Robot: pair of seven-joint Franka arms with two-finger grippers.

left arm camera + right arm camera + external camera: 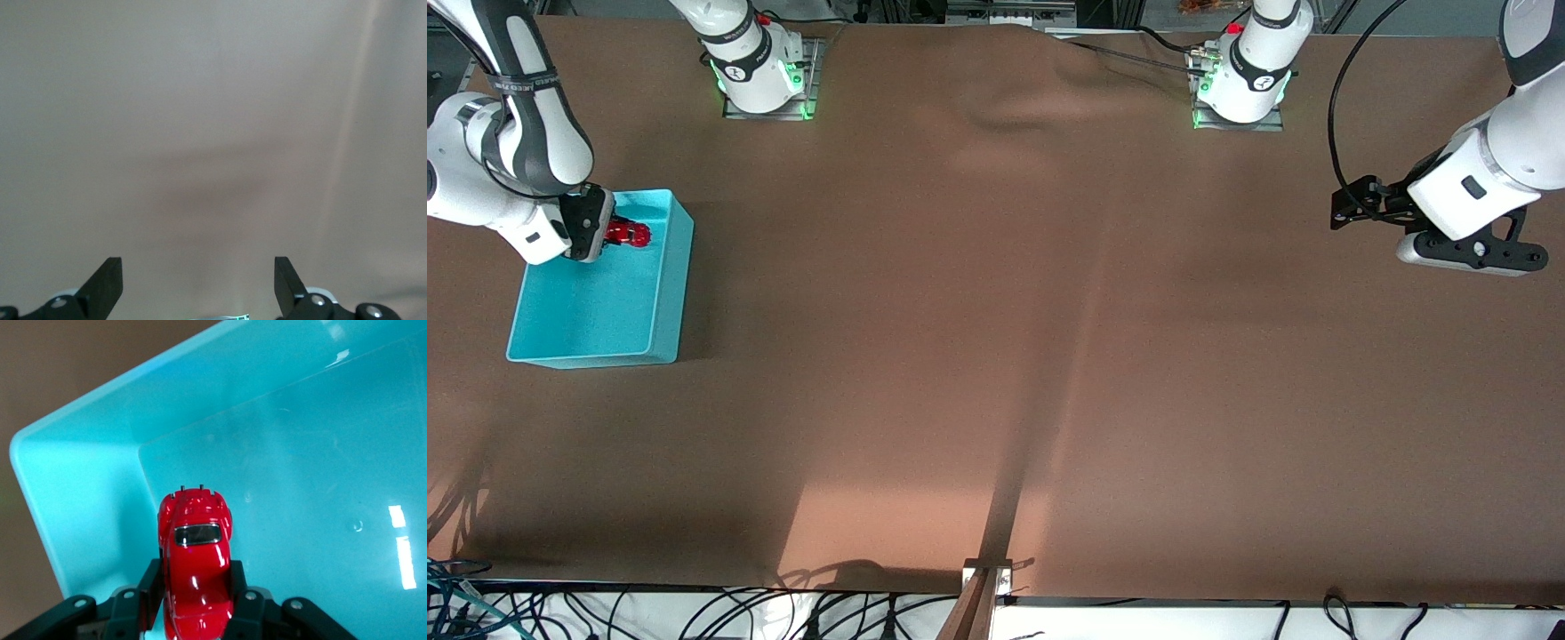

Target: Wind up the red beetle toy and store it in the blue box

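Note:
The red beetle toy (627, 234) is a tiny glossy red car with dark windows. My right gripper (601, 236) is opening around it over the inside of the blue box (596, 307), near the box's end closest to the robot bases. In the right wrist view the toy (195, 570) sits between the two black fingers (145, 587), above the turquoise box floor (300, 487). My left gripper (1343, 209) is open and empty, held above bare table at the left arm's end; its view shows both fingertips (107, 280) wide apart over brown table.
The brown table surface (996, 356) stretches between the box and the left arm. A seam runs down the middle toward a clamp (987, 578) at the table edge nearest the front camera. Cables lie along that edge.

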